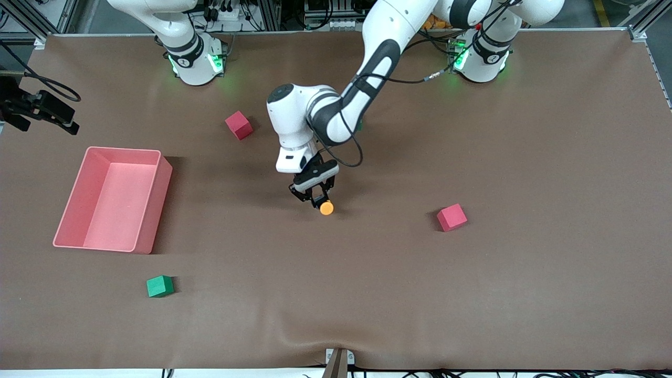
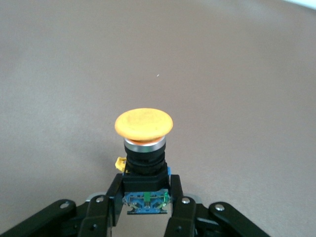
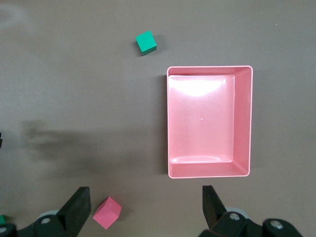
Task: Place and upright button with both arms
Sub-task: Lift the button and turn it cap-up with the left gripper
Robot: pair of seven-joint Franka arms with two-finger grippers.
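Note:
The button [image 1: 326, 208] has a round orange cap on a black body with a bluish base. My left gripper [image 1: 315, 198] is shut on that body, low over the middle of the table. In the left wrist view the cap [image 2: 143, 123] points away from the fingers [image 2: 180, 197], which clamp the black body on both sides around the left gripper's [image 2: 145, 190] midline. I cannot tell whether the button touches the table. My right gripper [image 3: 145, 197] waits open and empty, high over the right arm's end of the table.
A pink tray [image 1: 157, 210] [image 3: 242, 118] stands empty toward the right arm's end. A green cube [image 1: 159, 286] [image 3: 146, 42] lies nearer the front camera than the tray. One red cube [image 1: 239, 125] [image 3: 107, 213] lies near the right arm's base, another [image 1: 451, 217] toward the left arm's end.

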